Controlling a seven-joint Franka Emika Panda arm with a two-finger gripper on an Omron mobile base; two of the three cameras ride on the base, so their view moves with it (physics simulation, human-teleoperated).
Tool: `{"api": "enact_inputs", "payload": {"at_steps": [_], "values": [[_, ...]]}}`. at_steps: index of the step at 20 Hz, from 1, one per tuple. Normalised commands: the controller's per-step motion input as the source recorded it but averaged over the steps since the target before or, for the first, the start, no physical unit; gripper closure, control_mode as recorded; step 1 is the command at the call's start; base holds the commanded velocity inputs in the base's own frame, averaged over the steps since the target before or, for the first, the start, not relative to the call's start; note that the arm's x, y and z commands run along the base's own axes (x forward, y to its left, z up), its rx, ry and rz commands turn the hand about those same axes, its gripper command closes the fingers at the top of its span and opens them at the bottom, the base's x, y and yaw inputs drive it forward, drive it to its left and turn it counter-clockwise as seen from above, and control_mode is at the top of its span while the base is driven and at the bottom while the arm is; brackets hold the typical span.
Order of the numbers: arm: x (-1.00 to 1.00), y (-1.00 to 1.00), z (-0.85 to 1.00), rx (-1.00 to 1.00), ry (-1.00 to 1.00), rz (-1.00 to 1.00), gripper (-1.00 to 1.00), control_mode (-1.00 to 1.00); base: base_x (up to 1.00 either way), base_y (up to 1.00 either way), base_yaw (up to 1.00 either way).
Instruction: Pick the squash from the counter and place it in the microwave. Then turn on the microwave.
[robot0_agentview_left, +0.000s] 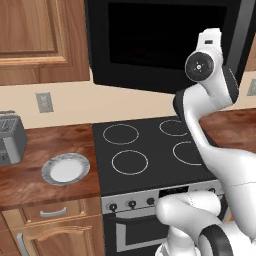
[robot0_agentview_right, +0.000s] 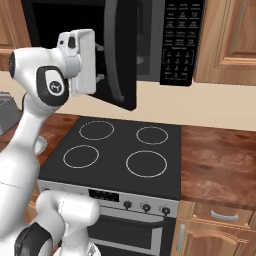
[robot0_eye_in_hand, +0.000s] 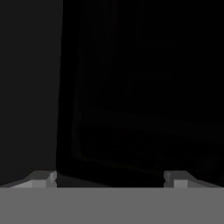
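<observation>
In the left base view the arm reaches up toward the microwave (robot0_agentview_left: 165, 45), which hangs above the stovetop (robot0_agentview_left: 150, 150); the plate (robot0_agentview_left: 65, 168) on the counter (robot0_agentview_left: 45, 175), left of the stovetop, is bare, and no squash lies there; the next move, in my judgement, is to push the door shut squarely, then reach the keypad.

In the right base view the microwave door (robot0_agentview_right: 122, 55) stands ajar, above the stovetop, the hand against its outer face; the keypad (robot0_agentview_right: 181, 40) is right of the door; the cavity is too dark to tell whether the squash is inside.

In the hand view the gripper (robot0_eye_in_hand: 109, 179) has its fingers wide apart, nothing between them; ahead is dark panel, hard to make out.
</observation>
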Motion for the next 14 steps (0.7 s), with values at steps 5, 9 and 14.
{"api": "enact_inputs", "payload": {"at_steps": [5, 9, 14], "values": [[0.38, -0.2, 0.0, 0.0, 0.0, -0.01, -1.0, -1.0, 0.0, 0.0, 0.0], [0.39, -0.17, 0.0, 0.0, 0.0, 0.0, -1.0, -1.0, 0.0, 0.0, 0.0], [0.39, -0.17, 0.0, 0.0, 0.0, 0.0, -1.0, -1.0, 0.0, 0.0, 0.0]]}}
